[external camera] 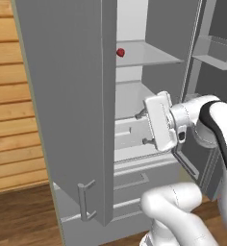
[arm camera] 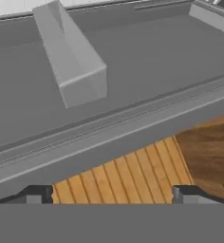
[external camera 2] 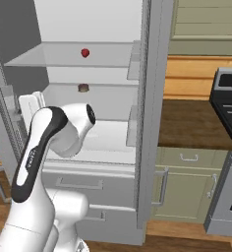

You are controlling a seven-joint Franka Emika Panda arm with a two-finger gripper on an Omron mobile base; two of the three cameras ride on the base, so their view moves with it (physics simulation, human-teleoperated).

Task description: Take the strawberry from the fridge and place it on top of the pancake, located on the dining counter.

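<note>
We see the fridge (external camera: 72,105) with both top doors open. The strawberry (external camera 2: 85,52) sits on the top glass shelf (external camera 2: 64,60), about halfway back. A small brown round thing (external camera 2: 83,88) sits on the shelf below it. Our gripper (external camera: 141,128) is lower down, well apart from the strawberry. Its fingers (arm camera: 37,195) are spread wide and hold nothing.

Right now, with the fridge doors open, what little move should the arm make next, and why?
Probably lift and turn the gripper up toward the strawberry. The fruit sits on the upper shelf of the fridge, above the hand, and the fingers stand apart with nothing between them.
</note>
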